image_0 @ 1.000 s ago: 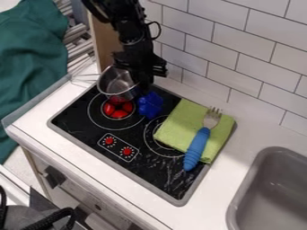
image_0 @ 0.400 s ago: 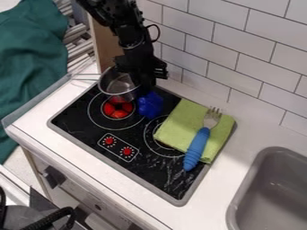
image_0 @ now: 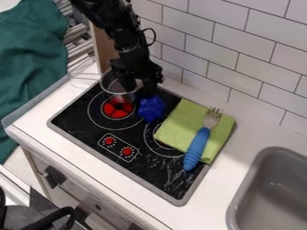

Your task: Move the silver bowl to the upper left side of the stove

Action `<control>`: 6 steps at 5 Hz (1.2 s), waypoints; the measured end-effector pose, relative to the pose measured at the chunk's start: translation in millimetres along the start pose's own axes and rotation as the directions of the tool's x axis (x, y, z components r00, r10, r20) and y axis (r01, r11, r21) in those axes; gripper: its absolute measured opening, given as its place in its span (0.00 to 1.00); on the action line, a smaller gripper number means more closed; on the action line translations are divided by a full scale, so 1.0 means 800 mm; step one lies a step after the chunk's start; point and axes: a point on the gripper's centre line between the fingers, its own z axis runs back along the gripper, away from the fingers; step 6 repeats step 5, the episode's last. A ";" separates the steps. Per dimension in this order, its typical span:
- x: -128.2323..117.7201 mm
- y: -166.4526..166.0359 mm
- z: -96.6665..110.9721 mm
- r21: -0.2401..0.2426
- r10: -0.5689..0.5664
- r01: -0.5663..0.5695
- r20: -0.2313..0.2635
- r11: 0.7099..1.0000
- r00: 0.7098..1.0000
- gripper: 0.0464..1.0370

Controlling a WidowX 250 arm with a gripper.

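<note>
Basically, grpr (image_0: 139, 89) fingers apart @ rim of silver bowl (image_0: 112, 86); blue obj. (image_0: 152, 108) just below grpr, grn cloth (image_0: 185, 117) w/ fork (image_0: 197, 149) farther, lower R.

Stove (image_0: 78, 122) w/ grn cloth (image_0: 183, 122), blue obj (image_0: 151, 108)

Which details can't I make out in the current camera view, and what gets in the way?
All in the camera view:
- Part of the silver bowl's inside: behind the pincer.
- Whether the pincer grips the rim: dark parts overlap, too small to tell.
- What the blue object is: too small to tell.
- Part of one burner: under the green cloth.
- The sink's far side: cut off by the right edge.
</note>
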 end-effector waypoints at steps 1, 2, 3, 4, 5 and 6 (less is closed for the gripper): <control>0.001 0.000 0.020 0.022 -0.006 0.006 0.031 1.000 1.000 0.98; -0.005 -0.003 0.033 0.023 -0.012 0.011 0.047 1.000 0.999 0.97; -0.008 -0.005 0.054 0.037 -0.037 0.035 0.057 0.999 0.998 0.97; -0.018 -0.015 0.069 0.057 -0.092 0.091 0.015 0.994 0.996 0.97; -0.040 -0.023 0.078 0.085 -0.105 0.110 -0.061 0.990 0.993 0.97; -0.040 -0.023 0.078 0.085 -0.105 0.110 -0.061 0.990 0.993 0.97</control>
